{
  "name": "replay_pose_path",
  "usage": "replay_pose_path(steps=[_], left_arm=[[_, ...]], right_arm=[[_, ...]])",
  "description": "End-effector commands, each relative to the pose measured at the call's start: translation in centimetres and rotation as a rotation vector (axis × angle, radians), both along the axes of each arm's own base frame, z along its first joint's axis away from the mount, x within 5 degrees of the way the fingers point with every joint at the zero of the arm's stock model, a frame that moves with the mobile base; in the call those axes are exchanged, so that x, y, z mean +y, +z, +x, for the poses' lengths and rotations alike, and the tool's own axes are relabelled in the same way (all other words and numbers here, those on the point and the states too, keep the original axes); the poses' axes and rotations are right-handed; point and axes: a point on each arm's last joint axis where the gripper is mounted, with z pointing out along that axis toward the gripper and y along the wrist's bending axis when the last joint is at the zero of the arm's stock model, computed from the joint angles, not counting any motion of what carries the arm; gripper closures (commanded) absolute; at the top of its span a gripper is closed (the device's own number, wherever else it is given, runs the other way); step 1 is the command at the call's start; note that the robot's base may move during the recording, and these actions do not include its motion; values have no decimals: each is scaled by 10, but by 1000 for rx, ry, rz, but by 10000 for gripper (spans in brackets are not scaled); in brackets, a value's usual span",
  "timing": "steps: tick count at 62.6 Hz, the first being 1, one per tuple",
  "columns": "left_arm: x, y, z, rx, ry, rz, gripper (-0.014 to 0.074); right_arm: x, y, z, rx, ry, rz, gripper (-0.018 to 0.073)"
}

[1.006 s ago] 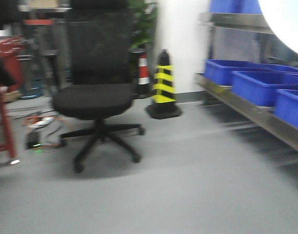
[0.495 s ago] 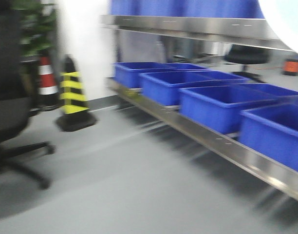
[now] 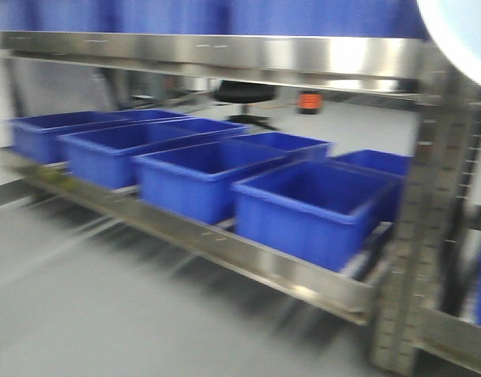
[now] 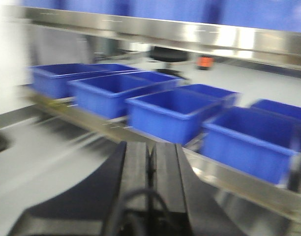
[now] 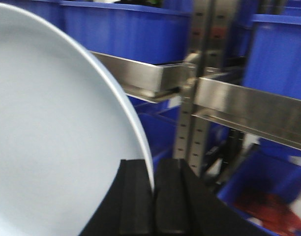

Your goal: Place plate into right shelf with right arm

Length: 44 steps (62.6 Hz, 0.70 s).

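- Four blue crates (image 3: 303, 208) sit side by side in a row on the lower tier of the right shelf (image 3: 225, 55), a shiny steel rack. The front view is blurred.
- More blue fills the tier above, behind its bright steel lip.
- A hole-punched upright (image 3: 433, 236) stands at the right end of the row, just beside the last crate.
- Grey floor (image 3: 83, 314) lies in front of the rack.
- The plate (image 5: 52, 123) is plain white and glossy. It fills the left half of the right wrist view, turned on edge.
- The right end effector (image 5: 153, 184) is clamped on the plate's rim, with one black finger on each side of it.
- The plate is held in the air in front of the rack and rests on no tier. Behind it, steel tier lips meet an upright, with blue crates above and below.
- In the front view the plate shows only as a pale curve in the top right corner, above the upright.
- The left end effector (image 4: 151, 147) has its two black fingers pressed together with nothing between them. It points toward the row of crates.
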Motion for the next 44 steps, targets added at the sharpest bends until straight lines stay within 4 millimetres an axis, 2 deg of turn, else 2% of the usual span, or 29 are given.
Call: replay_pose_path(steps=[1, 44], left_arm=[[1, 5, -1, -89, 9, -18, 724], [1, 5, -1, -89, 9, -18, 724]], right_arm=[[-1, 18, -1, -115, -16, 5, 502], [-1, 18, -1, -115, -16, 5, 502]])
